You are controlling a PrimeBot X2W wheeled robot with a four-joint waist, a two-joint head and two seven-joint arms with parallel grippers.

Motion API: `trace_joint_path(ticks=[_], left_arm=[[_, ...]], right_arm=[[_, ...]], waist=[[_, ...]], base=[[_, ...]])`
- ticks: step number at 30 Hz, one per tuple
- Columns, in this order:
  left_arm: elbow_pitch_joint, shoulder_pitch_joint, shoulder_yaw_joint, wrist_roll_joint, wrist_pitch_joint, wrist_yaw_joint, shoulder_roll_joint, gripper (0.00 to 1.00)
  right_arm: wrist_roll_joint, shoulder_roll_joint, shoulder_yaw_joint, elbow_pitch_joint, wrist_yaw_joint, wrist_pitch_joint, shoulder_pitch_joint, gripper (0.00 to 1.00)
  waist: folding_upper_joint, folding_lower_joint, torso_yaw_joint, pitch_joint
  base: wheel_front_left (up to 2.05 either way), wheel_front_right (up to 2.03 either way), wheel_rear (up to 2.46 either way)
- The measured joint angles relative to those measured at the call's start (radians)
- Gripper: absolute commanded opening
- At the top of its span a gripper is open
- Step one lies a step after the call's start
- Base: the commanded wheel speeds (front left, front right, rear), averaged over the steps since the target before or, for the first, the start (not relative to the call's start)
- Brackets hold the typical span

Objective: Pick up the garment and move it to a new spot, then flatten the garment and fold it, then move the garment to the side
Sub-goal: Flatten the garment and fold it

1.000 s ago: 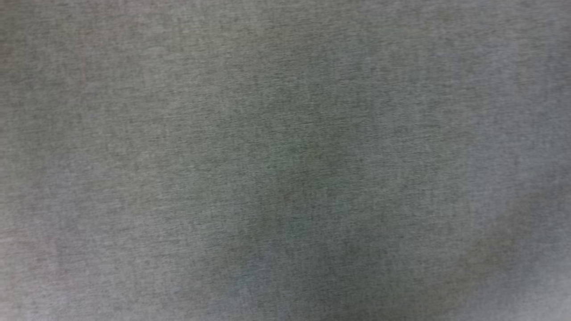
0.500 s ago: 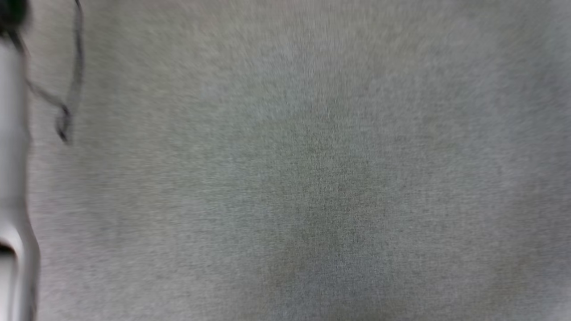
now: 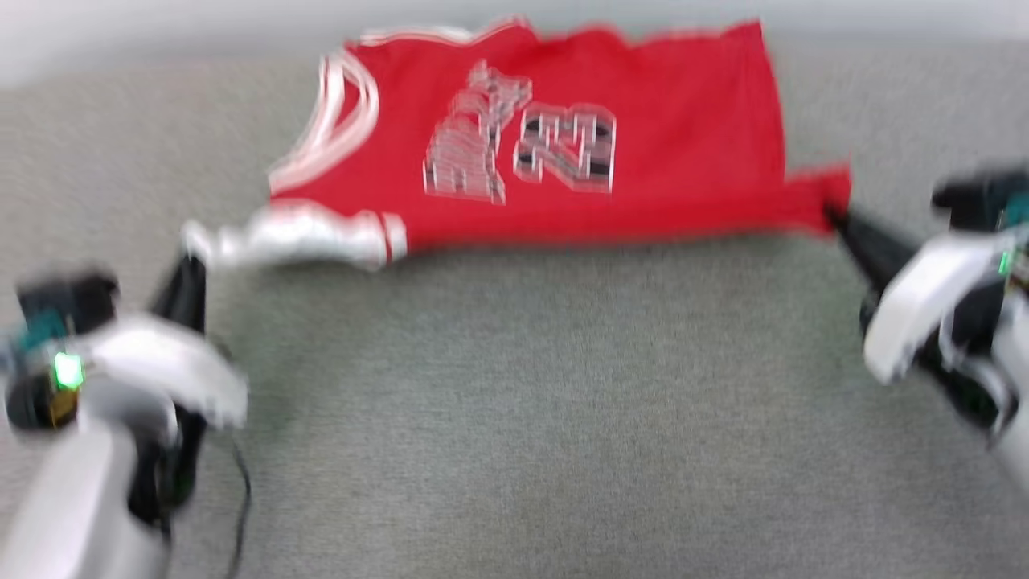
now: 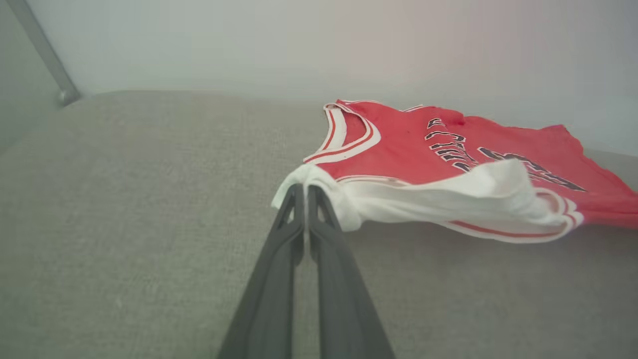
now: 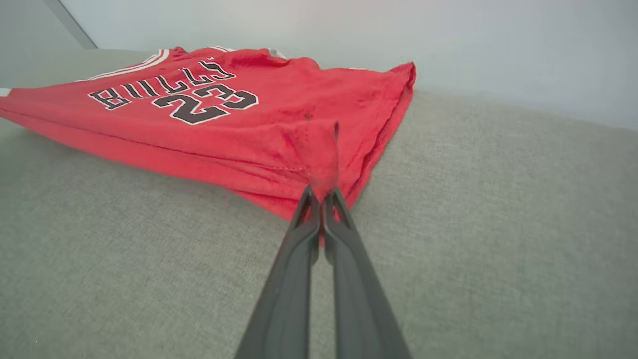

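The garment [image 3: 659, 137], a red jersey with white sleeves and a black 23, lies stretched across the far part of the grey fabric surface [image 3: 514, 418]. My left gripper [image 3: 191, 261] is shut on the tip of its white sleeve [image 4: 319, 192], seen up close in the left wrist view [image 4: 305, 188]. My right gripper [image 3: 832, 215] is shut on a red hem corner [image 5: 321, 159], with its fingertips pinching the cloth [image 5: 321, 192]. The near edge of the garment [image 5: 164, 124] is pulled between the two grippers.
A pale wall [image 4: 319, 45] rises behind the grey surface. A grey slanted bar [image 4: 42, 55] stands at the far left corner. A thin black cable [image 3: 241, 498] hangs by my left arm. Bare grey fabric spreads in front of the garment.
The head camera has swung up: before it showed only grey fabric, then a sliver of the left arm; now the garment and both grippers are in view, blurred.
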Motion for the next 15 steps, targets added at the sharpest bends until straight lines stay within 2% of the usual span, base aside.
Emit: trace_joint_path(ticks=[8,15], left_arm=[[-0.225,0.383,0.045,-0.069,0.074,0.127,-0.011,0.0],[-0.37,0.61,0.068,-0.097,0.123,0.192,-0.002,0.0]], right_arm=[[0.014,0.005,-0.094,-0.091,0.0,0.006,0.343,0.0],[-0.011,0.04,-0.232,-0.191,0.0,0.062,0.603,0.0]], waist=[[0.0,-0.0001,0.019,-0.13],[0.0,-0.0002,0.033,-0.207]], base=[[0.0,0.0,0.0],[0.0,0.0,0.0]])
